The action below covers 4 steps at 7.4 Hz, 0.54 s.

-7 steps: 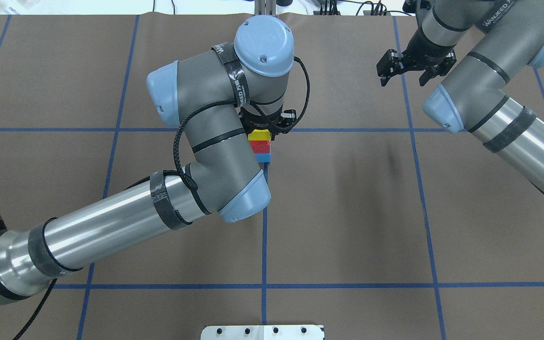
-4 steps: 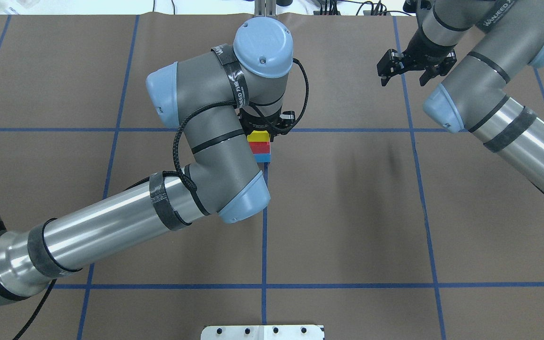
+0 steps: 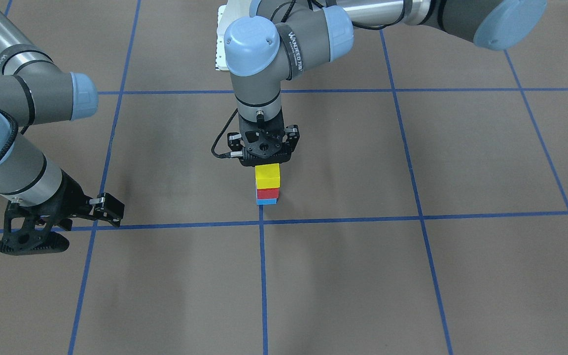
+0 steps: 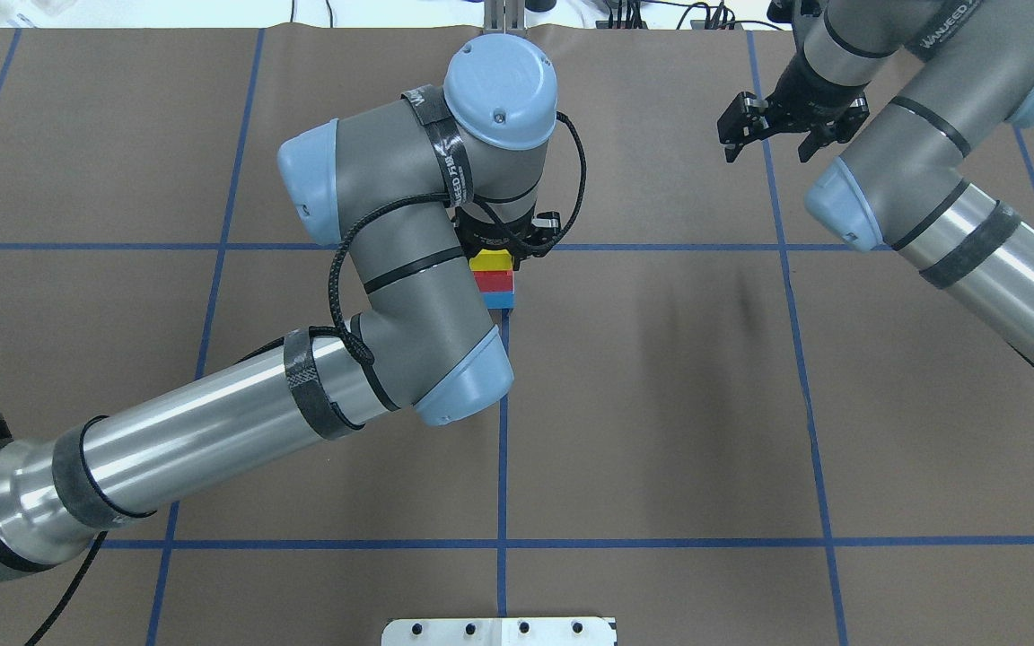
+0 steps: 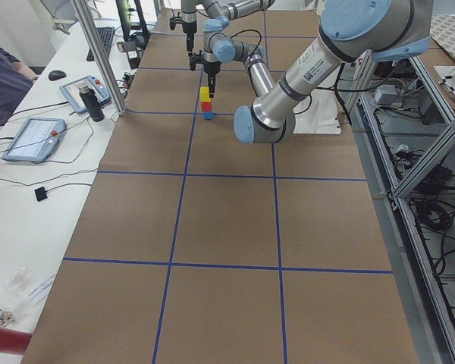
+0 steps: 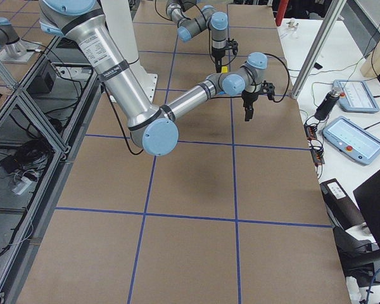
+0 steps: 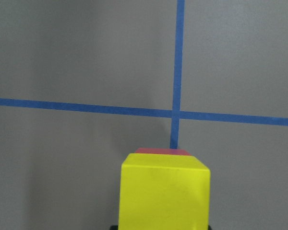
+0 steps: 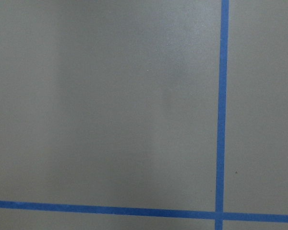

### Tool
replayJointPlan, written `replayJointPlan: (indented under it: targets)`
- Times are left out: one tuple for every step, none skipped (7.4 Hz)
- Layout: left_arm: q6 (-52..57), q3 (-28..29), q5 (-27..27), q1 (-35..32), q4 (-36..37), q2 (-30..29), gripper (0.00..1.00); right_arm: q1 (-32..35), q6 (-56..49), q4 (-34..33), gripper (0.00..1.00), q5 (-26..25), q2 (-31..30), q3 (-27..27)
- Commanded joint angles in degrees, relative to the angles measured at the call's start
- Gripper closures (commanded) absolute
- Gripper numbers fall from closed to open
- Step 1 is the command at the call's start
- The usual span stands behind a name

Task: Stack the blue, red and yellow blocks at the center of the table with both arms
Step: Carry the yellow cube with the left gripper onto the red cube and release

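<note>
Hardly anything has moved since a moment ago: the right gripper (image 4: 766,152) has stayed where it was, and the three-block tower stands as it did.

Nearest the robot, a white base plate (image 4: 499,631) sits at the table (image 3: 412,276) edge. From there the left arm (image 4: 212,431) reaches out and bends down over the middle. Its left gripper (image 3: 264,159) points straight down, right above the tower. Its jaws are still closed on the yellow block, probably to keep it steady until they let go. The yellow block (image 3: 267,176) tops the red block (image 3: 267,193), which rests on the blue block (image 3: 266,201), square and upright, just beside a tape crossing (image 3: 262,222). Farther out, the right gripper hangs empty with jaws apart, well away from the tower, likely to keep clear. The stacking looks done.
</note>
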Motion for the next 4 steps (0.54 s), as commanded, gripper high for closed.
replayJointPlan:
  targets:
    - [0.0, -0.1, 0.2, 0.0, -0.3, 0.0, 0.00, 0.1, 0.0, -0.1, 0.01, 0.1, 0.0, 0.0]
    - [0.0, -0.2, 0.2, 0.0, -0.3, 0.0, 0.00, 0.2, 0.0, -0.1, 0.01, 0.1, 0.0, 0.0]
    - [0.1, -0.4, 0.2, 0.0, -0.3, 0.0, 0.00, 0.4, 0.0, -0.1, 0.01, 0.2, 0.0, 0.0]
    - [0.6, -1.0, 0.3, 0.0, -0.3, 0.0, 0.00, 0.8, -0.1, -0.1, 0.01, 0.2, 0.0, 0.0]
